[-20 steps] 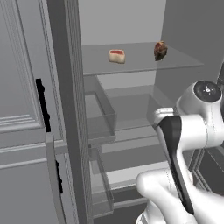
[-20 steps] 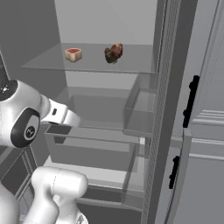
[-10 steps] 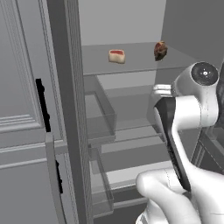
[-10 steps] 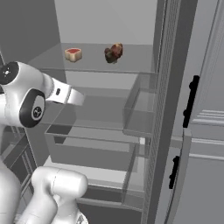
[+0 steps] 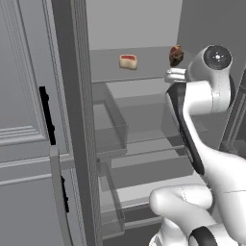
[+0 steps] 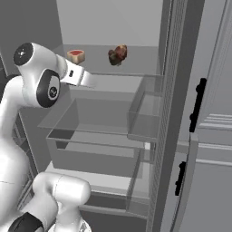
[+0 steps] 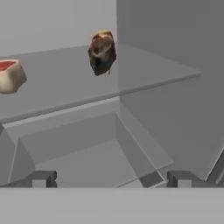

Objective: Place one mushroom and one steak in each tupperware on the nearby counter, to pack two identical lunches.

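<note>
Reaching into the open fridge, the tool [image 7: 109,179] hangs released and empty above a clear drawer [image 7: 87,153]; beyond, on the glass shelf [image 7: 166,70], sit the dark mushroom [image 7: 102,51] and, well apart leftward, the steak [image 7: 9,75].

top shelf [image 5: 144,72]: steak [image 5: 128,61] left, mushroom [image 5: 176,55] right, apart
lower shelf [image 6: 104,122]: below top shelf
drawer [image 6: 90,156]: under lower shelf
door bins [image 5: 111,127]: beside shelves, on open door
arm [image 5: 202,91]: in front of shelves, at top shelf level
</note>
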